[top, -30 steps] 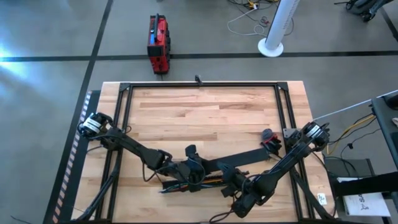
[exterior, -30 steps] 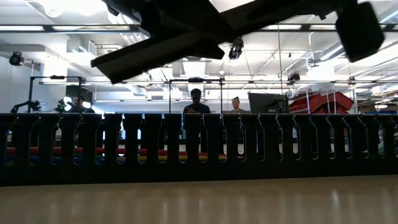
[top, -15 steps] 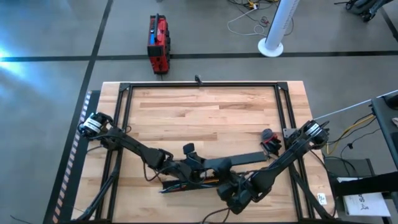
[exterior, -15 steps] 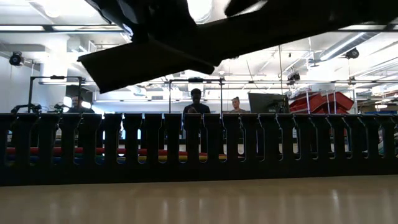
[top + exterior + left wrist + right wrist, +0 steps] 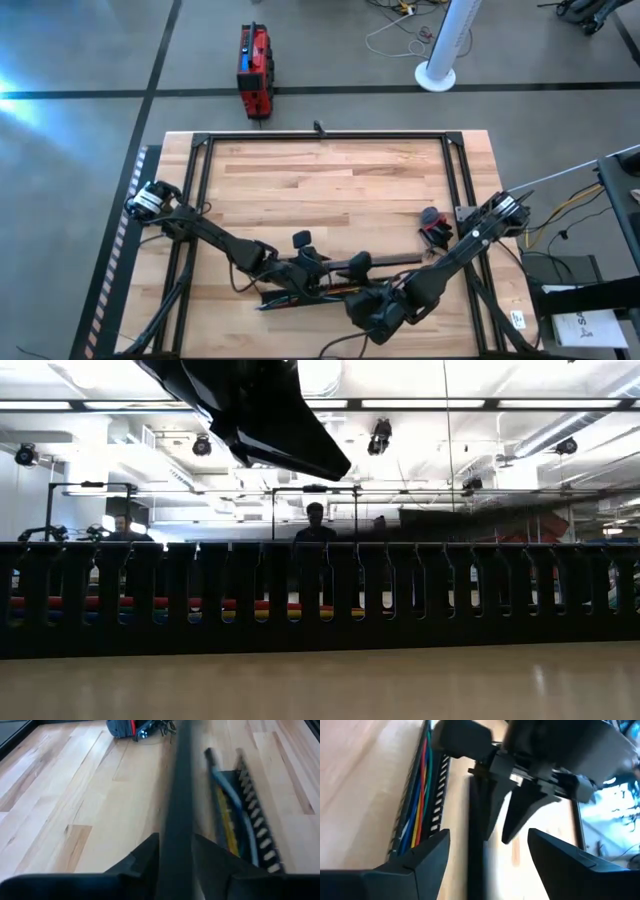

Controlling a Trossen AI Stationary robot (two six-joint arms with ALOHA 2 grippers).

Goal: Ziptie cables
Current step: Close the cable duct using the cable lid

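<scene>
Black bar (image 5: 385, 263) — now flatter, crosswise

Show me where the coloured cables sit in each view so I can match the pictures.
High view: the cables lie near the table's front edge, about mid-width.
Low view: coloured stripes show through the slots, left of centre.
Left wrist view: blue and yellow strands lie inside the duct.
Right wrist view: the strands run along the duct.
Shared landmark: the slotted black duct holding them.

Lab/workshop: strip lights (image 5: 420, 403), concrete floor (image 5: 80, 60) (people (image 5: 316, 520) at desks behind)
</scene>
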